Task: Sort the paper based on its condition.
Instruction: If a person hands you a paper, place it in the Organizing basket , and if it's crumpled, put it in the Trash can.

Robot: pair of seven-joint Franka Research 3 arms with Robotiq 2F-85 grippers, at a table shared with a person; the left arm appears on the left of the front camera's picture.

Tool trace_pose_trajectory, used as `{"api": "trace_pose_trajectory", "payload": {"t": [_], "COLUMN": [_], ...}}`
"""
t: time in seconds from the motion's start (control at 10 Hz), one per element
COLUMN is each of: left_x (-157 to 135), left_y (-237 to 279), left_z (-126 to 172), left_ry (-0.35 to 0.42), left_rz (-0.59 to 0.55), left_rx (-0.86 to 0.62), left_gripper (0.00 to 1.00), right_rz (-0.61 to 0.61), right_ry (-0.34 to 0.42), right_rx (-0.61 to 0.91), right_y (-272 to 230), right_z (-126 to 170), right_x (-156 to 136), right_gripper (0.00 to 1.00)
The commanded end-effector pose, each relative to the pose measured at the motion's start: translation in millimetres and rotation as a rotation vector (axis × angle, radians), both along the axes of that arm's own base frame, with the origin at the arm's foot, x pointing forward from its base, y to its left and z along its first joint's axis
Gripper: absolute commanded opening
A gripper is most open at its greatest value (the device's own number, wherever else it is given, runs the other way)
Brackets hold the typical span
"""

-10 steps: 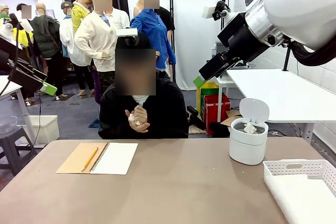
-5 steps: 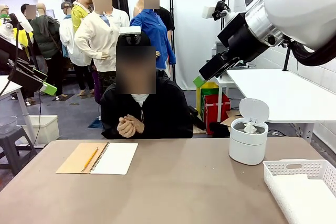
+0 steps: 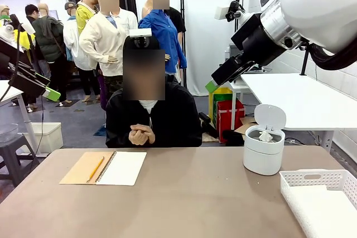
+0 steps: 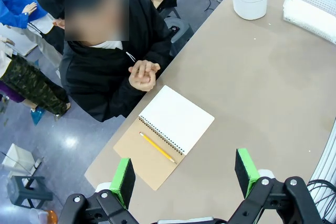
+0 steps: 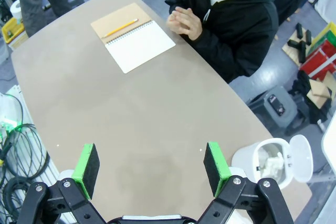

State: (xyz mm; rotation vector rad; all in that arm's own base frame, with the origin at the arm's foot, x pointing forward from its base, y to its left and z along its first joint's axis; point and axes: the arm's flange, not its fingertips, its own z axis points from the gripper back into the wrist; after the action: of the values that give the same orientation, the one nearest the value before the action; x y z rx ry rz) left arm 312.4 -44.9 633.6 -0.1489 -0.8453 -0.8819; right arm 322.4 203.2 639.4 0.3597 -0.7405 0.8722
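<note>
A crumpled white paper ball (image 3: 266,136) lies in the small white bin (image 3: 263,157), whose lid stands open; the same paper ball (image 5: 271,164) appears from above. A smooth white paper sheet (image 3: 326,210) lies flat in the white basket (image 3: 312,178). The person's hands (image 3: 141,135) are clasped at the table's far edge; I cannot tell whether paper is between them. My left gripper (image 4: 184,174) hangs open and empty high above the table. My right gripper (image 5: 151,163) is open and empty too, high over the table's middle.
An open spiral notebook (image 3: 104,168) with a brown cover and a yellow pencil (image 3: 95,169) on it lies at the far left of the table, in front of the person. My right arm (image 3: 262,37) reaches in high at the upper right. The bin and basket stand at the right.
The person's hands have come down from chest height, where something white showed in them, to the table edge and are now clasped. Neither arm has moved.
</note>
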Motion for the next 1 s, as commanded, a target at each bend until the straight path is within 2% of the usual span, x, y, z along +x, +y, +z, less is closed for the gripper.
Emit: {"api": "trace_pose_trajectory", "payload": {"t": [0.0, 0.9], "left_x": [-0.5, -0.5], "left_y": [0.0, 0.0], "left_z": [0.5, 0.5], "left_ry": [-0.003, -0.003], "left_rz": [0.009, 0.009], "left_rx": [-0.002, -0.002], "left_gripper": [1.0, 1.0], "right_rz": [0.001, 0.001], "right_ry": [0.001, 0.001], "right_rx": [0.0, 0.0], "right_y": [0.5, 0.5], "right_z": [-0.4, -0.4], "right_x": [0.2, 0.2], "right_gripper": [1.0, 1.0]}}
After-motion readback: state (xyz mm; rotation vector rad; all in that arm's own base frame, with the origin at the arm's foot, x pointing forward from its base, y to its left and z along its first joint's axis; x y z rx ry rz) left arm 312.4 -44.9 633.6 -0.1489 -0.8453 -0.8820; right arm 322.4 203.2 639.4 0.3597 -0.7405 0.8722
